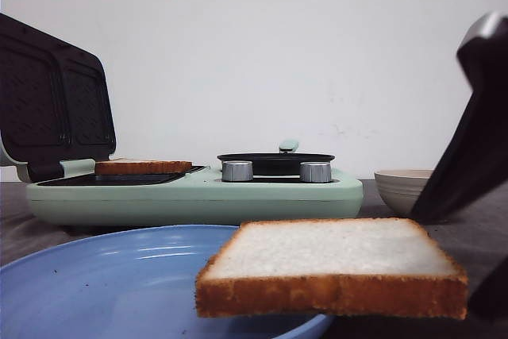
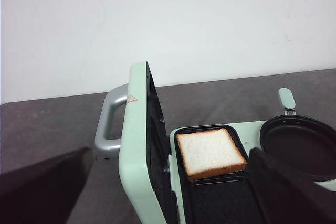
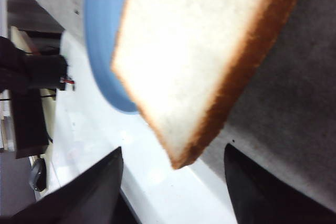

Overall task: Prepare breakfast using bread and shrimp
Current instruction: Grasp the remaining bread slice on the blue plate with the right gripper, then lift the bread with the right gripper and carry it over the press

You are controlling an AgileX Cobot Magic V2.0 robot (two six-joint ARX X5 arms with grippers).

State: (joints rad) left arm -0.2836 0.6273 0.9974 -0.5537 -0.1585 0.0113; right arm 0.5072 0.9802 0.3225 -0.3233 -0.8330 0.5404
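One slice of bread (image 1: 333,256) lies flat on the right rim of a blue plate (image 1: 103,283) at the front. In the right wrist view a corner of this slice (image 3: 194,51) reaches between the jaws of my right gripper (image 3: 173,182), which are wide open and do not touch it. One of its dark fingers (image 1: 468,156) rises at the right of the slice. The other slice (image 1: 143,167) lies in the far tray of the open mint-green sandwich maker (image 1: 198,200). My left gripper (image 2: 170,182) is open and empty above the maker, near that slice (image 2: 210,152). No shrimp is in view.
The maker's lid (image 2: 137,150) stands upright with a grey handle (image 2: 107,124). A small black pan (image 1: 275,162) sits on the maker's right side behind two silver knobs (image 1: 236,171). A beige bowl (image 1: 401,188) stands at the right, its contents hidden.
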